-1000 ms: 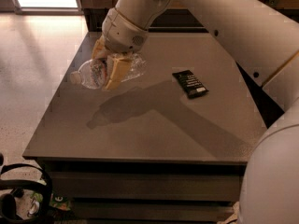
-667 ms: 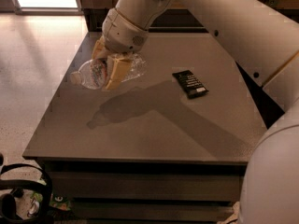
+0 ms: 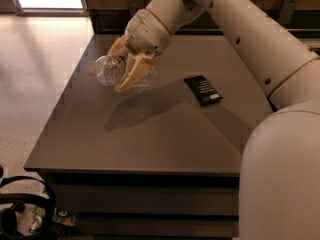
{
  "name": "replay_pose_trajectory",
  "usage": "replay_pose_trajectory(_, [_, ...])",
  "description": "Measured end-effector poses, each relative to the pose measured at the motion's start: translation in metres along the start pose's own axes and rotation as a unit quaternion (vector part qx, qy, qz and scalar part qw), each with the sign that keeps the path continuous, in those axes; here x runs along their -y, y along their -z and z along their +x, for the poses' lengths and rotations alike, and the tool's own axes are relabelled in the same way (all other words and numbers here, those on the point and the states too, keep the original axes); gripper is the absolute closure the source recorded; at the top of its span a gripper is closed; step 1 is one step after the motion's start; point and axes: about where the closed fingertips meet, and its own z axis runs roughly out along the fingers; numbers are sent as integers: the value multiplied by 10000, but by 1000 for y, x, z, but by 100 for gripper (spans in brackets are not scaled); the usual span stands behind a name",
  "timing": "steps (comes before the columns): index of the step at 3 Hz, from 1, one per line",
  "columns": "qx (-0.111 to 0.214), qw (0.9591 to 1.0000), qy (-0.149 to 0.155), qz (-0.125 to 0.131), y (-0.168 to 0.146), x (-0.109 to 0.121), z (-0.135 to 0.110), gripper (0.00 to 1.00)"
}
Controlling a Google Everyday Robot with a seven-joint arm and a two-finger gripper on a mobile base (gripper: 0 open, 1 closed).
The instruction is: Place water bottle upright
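The water bottle is a clear ribbed plastic bottle with a pale cap pointing left. It lies roughly horizontal, held in the air above the grey table. My gripper hangs from the white arm at the upper middle of the camera view, and its tan fingers are shut around the bottle's middle. The bottle's label is hidden by the fingers. A shadow of the arm and bottle falls on the table below.
A flat black packet lies on the table to the right of the gripper. The table's left edge borders a light speckled floor. Black cables sit at the lower left. A dark counter runs behind the table.
The gripper with the bottle has shifted a little to the right; the bottle still lies horizontal in the fingers.
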Motion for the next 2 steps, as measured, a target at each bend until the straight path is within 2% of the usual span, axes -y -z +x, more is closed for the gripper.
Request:
replay_pose_trajectory(1, [714,9966,-402,62,19,-11,-4,100])
replay_pose_trajectory(2, [1017,9906,-905,158,35,-33,-14,100])
